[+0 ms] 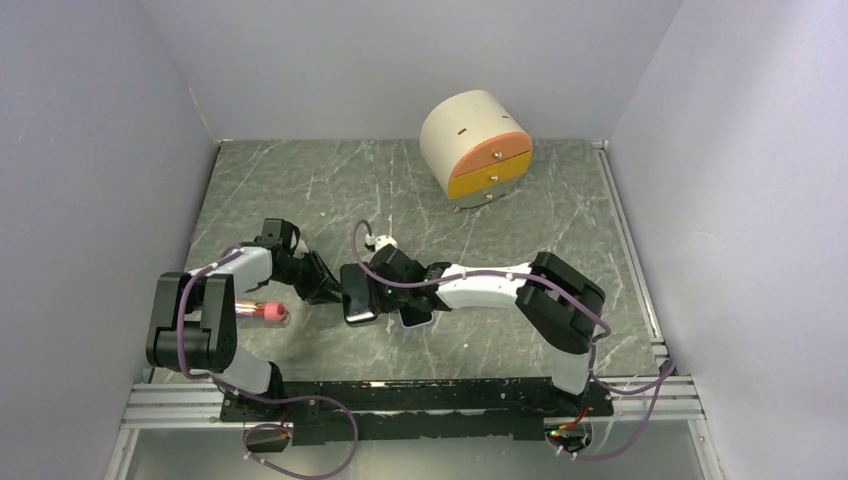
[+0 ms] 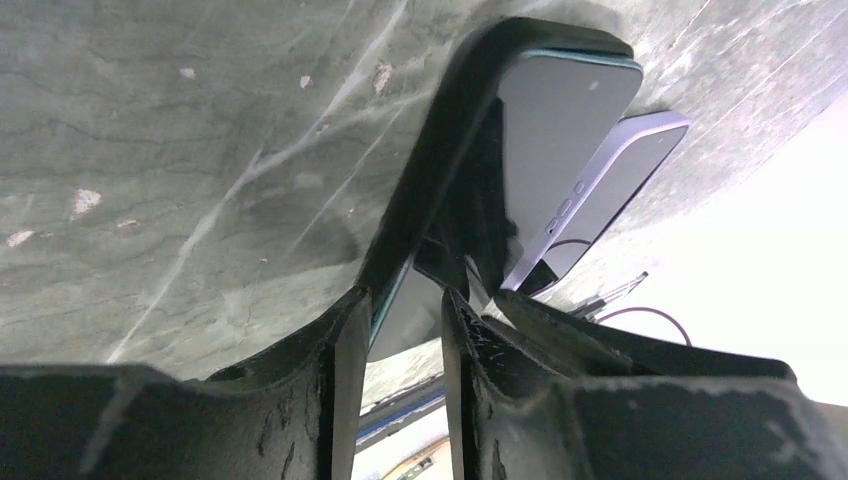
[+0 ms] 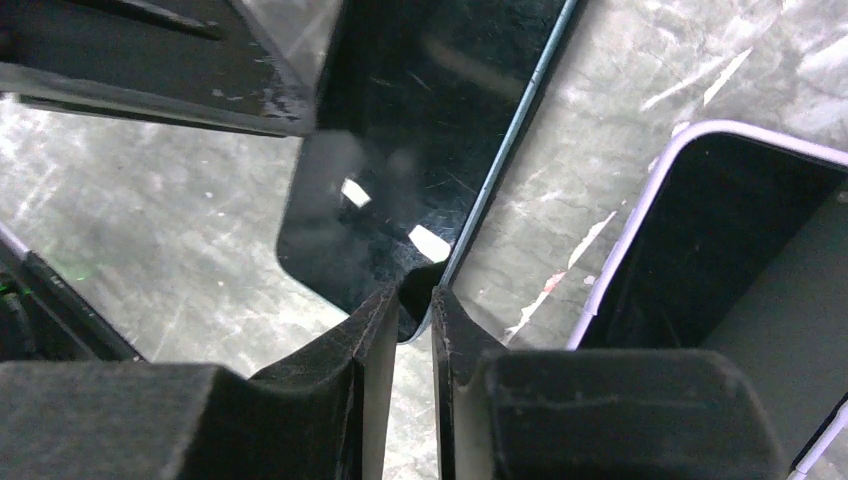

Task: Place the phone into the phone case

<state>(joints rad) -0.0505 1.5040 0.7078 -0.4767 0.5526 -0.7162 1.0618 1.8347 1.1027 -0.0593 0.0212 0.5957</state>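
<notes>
left pincer (image 2: 400, 305) is part open at the phone's left edge and right pincer (image 3: 415, 300) pinches the phone (image 1: 356, 300) by its right edge (jaws nearly shut), while a second, purple-framed phone lies lengthwise just beside it, toward the surface's right edge.

Located the phone (image 1: 357, 300) near the middle of the table (image 1: 300, 190), closer to the near edge than the far. Noted the left gripper (image 1: 325, 290) part open at its left side and the right gripper (image 1: 388, 292) clamped on its right edge. Found a second, purple-framed phone just right of the phone, lying on the table, partly under the right gripper. Could not tell whether the two phones touched. Recorded a drawer unit (image 1: 478, 145) well behind both, by the far edge, right of centre. Observed a small tube (image 1: 264, 312) left of the phone, toward the near left corner.
</notes>
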